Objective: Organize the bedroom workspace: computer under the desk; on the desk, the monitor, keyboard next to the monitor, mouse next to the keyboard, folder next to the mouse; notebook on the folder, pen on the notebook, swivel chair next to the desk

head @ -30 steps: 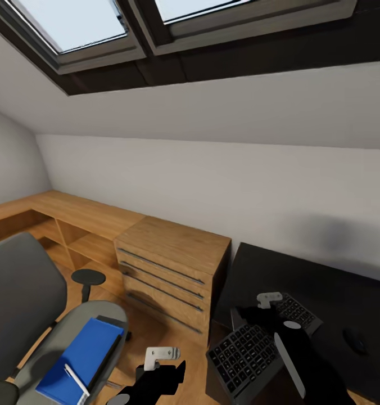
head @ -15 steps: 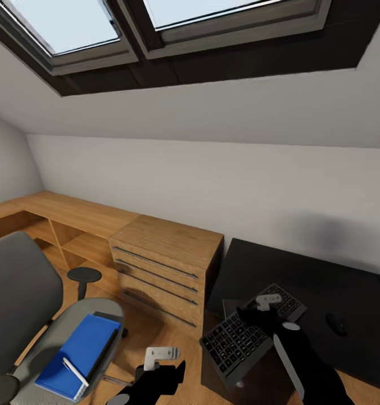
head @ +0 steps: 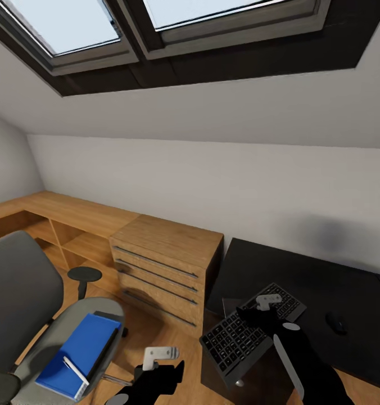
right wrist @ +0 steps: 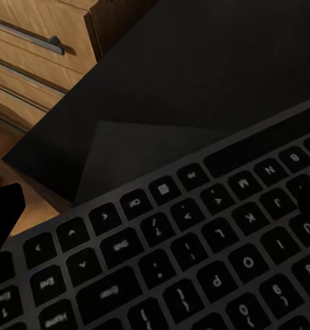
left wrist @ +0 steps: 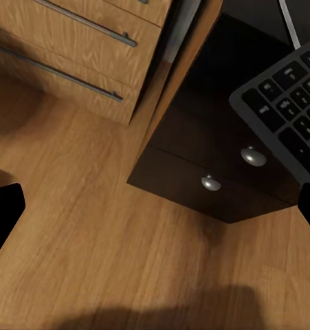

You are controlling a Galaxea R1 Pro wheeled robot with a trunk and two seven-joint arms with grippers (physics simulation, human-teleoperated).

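My right gripper [head: 258,316] is open over the black keyboard [head: 247,333], which lies unheld across the left front edge of the black desk [head: 308,281]. In the right wrist view the keyboard [right wrist: 196,254] lies close beneath the fingers [right wrist: 3,220]. A black mouse [head: 336,323] rests on the desk to the right. On the seat of the grey swivel chair [head: 21,292] lies the blue folder [head: 86,349] with a white pen [head: 76,371] on it. My left gripper [head: 172,372] hangs open and empty over the wooden floor between chair and desk.
A wooden chest of drawers [head: 164,264] stands against the desk's left side, and a low wooden shelf [head: 60,216] runs along the wall. Under the desk edge sits a black box with two round knobs [left wrist: 209,183]. A grey mat [right wrist: 141,158] lies on the desk.
One second ago the camera shifted, moving the whole picture left and up. Over the last half second the keyboard and both grippers have hardly moved.
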